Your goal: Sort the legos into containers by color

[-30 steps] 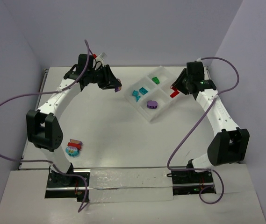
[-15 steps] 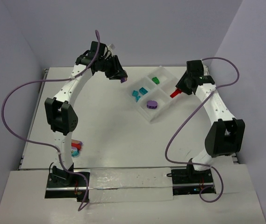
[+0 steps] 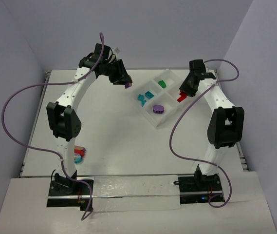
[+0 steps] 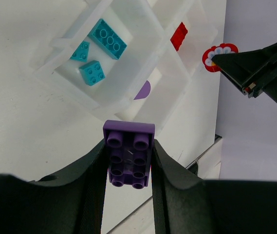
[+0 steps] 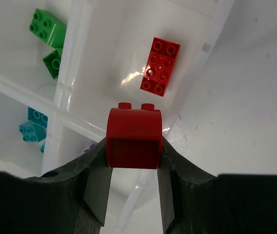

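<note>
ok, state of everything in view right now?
left gripper: shut on purple brick, short of the tray.
right gripper: shut on red brick, above the tray.
tray: partly filled, one colour a compartment.
loose clump: unsorted, on the table.
</note>
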### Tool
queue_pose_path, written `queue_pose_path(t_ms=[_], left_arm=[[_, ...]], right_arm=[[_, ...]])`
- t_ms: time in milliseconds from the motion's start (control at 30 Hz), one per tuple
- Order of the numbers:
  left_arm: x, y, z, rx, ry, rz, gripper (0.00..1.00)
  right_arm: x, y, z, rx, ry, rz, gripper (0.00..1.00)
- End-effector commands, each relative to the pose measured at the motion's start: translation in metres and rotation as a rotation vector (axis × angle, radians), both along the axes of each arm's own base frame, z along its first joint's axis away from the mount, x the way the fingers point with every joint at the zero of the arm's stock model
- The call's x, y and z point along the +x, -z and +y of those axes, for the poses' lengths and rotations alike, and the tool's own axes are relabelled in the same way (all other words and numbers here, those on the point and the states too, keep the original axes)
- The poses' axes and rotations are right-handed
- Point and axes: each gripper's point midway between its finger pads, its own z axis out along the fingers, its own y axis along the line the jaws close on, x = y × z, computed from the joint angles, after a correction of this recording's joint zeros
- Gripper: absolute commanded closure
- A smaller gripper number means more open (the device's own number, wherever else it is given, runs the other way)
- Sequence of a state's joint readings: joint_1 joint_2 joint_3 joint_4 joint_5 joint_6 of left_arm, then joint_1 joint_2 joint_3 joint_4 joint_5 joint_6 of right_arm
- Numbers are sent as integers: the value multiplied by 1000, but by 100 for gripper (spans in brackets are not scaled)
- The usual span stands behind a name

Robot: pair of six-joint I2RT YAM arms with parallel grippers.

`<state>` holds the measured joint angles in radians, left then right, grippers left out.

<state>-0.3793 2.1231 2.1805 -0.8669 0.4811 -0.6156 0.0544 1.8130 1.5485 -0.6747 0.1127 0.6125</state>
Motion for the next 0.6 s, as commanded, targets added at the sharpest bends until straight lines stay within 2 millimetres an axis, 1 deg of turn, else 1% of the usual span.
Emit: queue_pose_path(t_ms=[0,33,67,200,267,333,400,433,533,567], left_arm=[[-22,-10,-19,-23,92,-16,100],[-23,-5,-22,-24,105,-4,100],[-26,-3,-27,-26,122,3,100],[-32,-2,-36,-16,153,-11,100],[-36,0,-39,-9,169,-12,100],[-50,10,-55,3,232,-19,100],[-60,20,-67,26,277,-23,100],[-61,21,-68,31,280,-25,100],[-79,42,-78,87,322,-11,100],[-86,44,-86,89,351,-28,100]], right_arm=[[19,-18,-10,-28,32,-58,74],[20,-16,-11,-35,34,-56,70],[21,-15,-13,-42,35,-53,63],[26,-10,-12,-42,24,-40,29],[29,-9,-11,-40,23,-39,25],[31,-6,-13,-48,36,-35,21],[29,-5,-14,-49,46,-32,20],[28,-7,-14,-47,47,-36,20],[14,-25,-10,-17,45,-70,20],[8,-40,-8,-2,45,-104,20]])
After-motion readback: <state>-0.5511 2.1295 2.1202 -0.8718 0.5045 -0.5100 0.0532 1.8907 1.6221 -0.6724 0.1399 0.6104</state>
